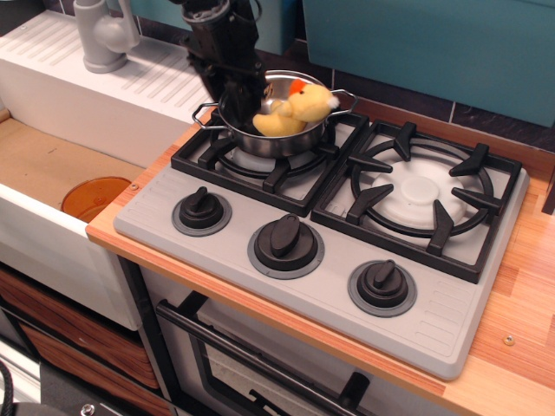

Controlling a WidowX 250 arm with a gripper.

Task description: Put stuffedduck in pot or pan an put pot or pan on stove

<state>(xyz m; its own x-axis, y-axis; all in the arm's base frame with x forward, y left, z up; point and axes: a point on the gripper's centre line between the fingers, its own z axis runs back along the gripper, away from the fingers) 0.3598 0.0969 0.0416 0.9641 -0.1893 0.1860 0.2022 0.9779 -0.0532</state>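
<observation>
The shiny steel pot (276,140) sits on the back left burner (227,156) of the grey stove (334,286). The yellow stuffedduck (290,108) lies inside it, its orange beak toward the back, partly sticking above the rim. My black gripper (236,88) comes down from above at the pot's left rim, with fingers on either side of the rim wall. Its dark fingers blend together, so I cannot tell whether they still pinch the rim.
The right burner (422,192) holds nothing. Three black knobs (285,239) line the stove's front. An orange bowl (94,198) lies in the sink at left, with a grey faucet (102,35) behind. A wooden counter (520,286) lies to the right.
</observation>
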